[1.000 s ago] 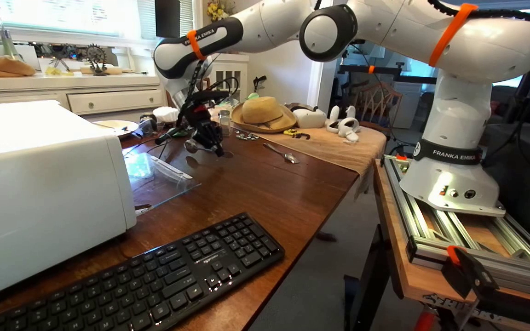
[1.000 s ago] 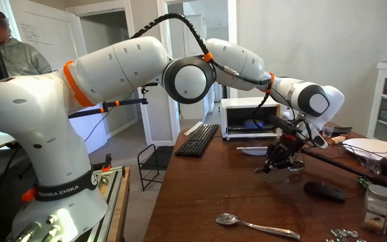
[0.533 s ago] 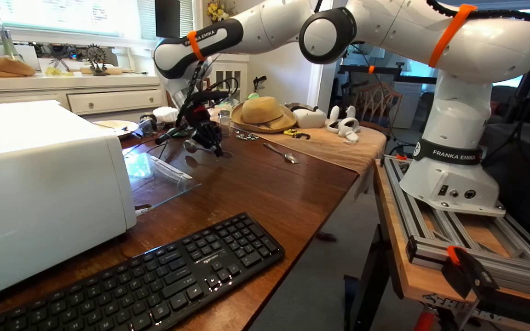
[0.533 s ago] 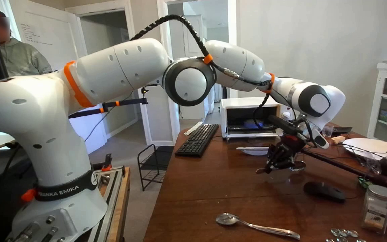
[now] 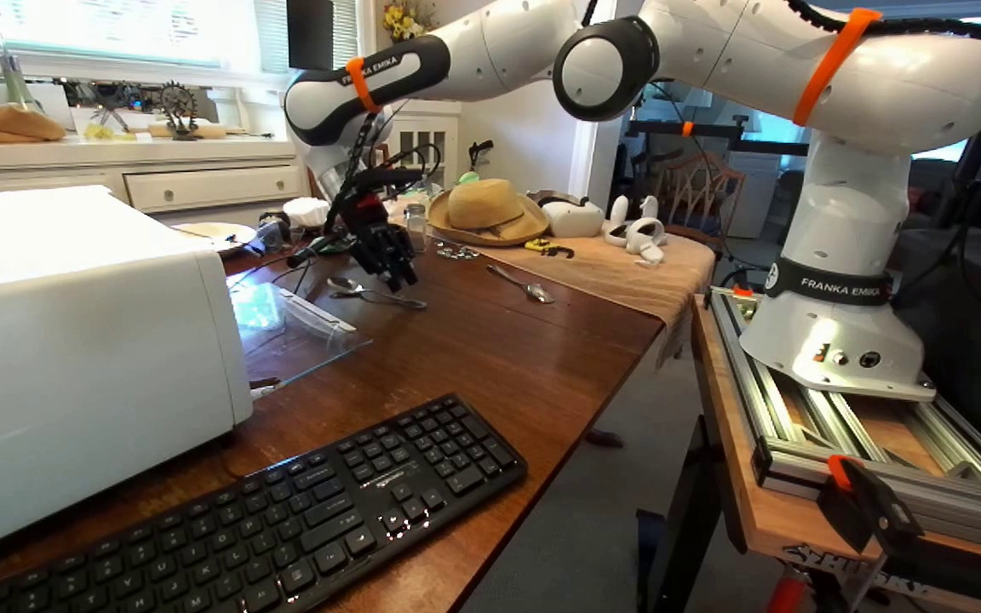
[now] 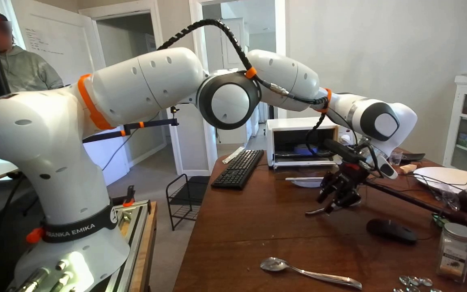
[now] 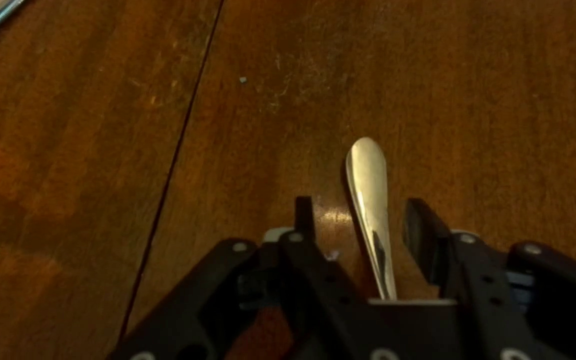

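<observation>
My gripper [image 5: 397,277] is open and low over the wooden table, and it also shows in an exterior view [image 6: 327,202]. In the wrist view its two fingers [image 7: 361,210] stand apart on either side of a silver spoon's handle [image 7: 368,172], with a gap on each side. The spoon [image 5: 397,299] lies on the table under the gripper. In an exterior view only the handle end [image 6: 314,211] shows clearly; the gripper hides most of the rest. A second silver spoon [image 6: 310,273] lies apart, nearer the table's edge, and shows in both exterior views [image 5: 533,292].
A white toaster oven [image 6: 302,123] with its glass door down and a black keyboard [image 6: 238,168] stand on one side. A black mouse [image 6: 391,231], a glass jar [image 6: 455,253], clear pebbles [image 6: 414,280] and a white plate [image 6: 440,174] lie around. A straw hat [image 5: 486,209] sits beyond.
The gripper has opened. The spoon was held between the fingers above the table; now it lies on the table. The arm has barely moved.
</observation>
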Robot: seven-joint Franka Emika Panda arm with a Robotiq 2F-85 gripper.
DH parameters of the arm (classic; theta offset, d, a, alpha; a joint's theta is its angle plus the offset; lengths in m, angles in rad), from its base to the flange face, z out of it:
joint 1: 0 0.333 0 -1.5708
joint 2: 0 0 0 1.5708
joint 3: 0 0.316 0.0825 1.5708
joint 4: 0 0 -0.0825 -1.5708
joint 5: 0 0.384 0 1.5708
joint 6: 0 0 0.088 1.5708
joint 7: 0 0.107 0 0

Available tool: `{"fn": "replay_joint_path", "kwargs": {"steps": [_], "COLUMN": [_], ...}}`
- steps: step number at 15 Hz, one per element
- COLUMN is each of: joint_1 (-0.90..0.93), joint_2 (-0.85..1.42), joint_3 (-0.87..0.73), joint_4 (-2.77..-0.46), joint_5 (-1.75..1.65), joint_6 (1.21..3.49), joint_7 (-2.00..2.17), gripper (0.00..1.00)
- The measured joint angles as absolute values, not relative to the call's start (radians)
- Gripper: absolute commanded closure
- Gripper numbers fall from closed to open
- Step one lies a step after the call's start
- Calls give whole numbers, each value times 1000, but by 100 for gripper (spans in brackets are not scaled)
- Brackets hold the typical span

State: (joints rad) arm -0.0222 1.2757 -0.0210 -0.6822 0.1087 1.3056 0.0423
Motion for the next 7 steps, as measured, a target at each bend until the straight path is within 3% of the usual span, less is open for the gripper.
{"fn": "replay_joint_path", "kwargs": {"steps": [1, 2, 3, 5, 7], "joint_1": [-23, -23, -24, -26, -26], "joint_2": [1276, 1274, 1270, 1255, 1243], "joint_3": [-21, -23, -24, -24, -24], "joint_4": [-680, -679, -678, -677, -677], "joint_5": [109, 109, 109, 109, 109], "joint_6": [1306, 1306, 1306, 1313, 1313], "joint_7": [44, 50, 55, 58, 58], "gripper": [17, 8, 20, 8, 8]}}
